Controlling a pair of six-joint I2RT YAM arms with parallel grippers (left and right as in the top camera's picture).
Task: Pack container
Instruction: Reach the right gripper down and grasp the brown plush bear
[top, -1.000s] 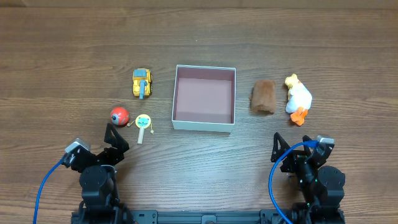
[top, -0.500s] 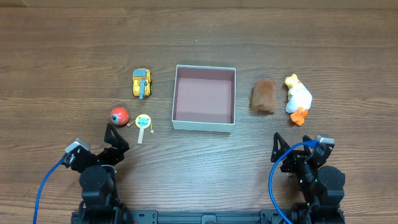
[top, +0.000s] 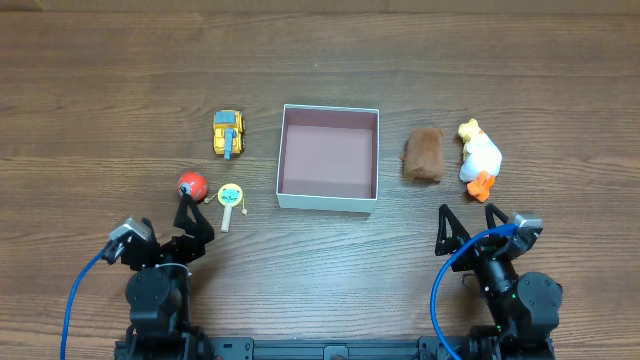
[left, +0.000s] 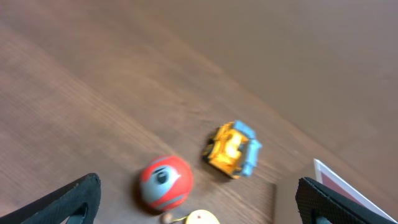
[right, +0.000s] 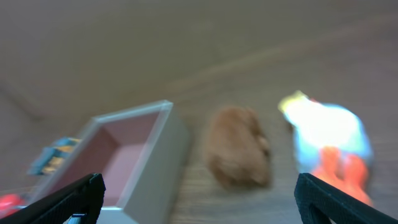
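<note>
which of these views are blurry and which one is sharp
Overhead: sharp and evenly lit, with the container crisp and only soft shadows. Left wrist: soft, with the red ball and yellow truck smeared. Right wrist: the blurriest, with the brown plush and white duck losing their edges.

You were set up in what looked like a robotics lab, not a home. The bench (top: 100, 80) was a bare wood-grain top, with a black left arm (top: 157, 292) and right arm (top: 518, 295) fixed at its near edge, blue cables (top: 70, 300) looping off them, and a toy truck (top: 229, 133) and plush duck (top: 478, 158) laid out neatly either side of the container (top: 327, 201).
</note>
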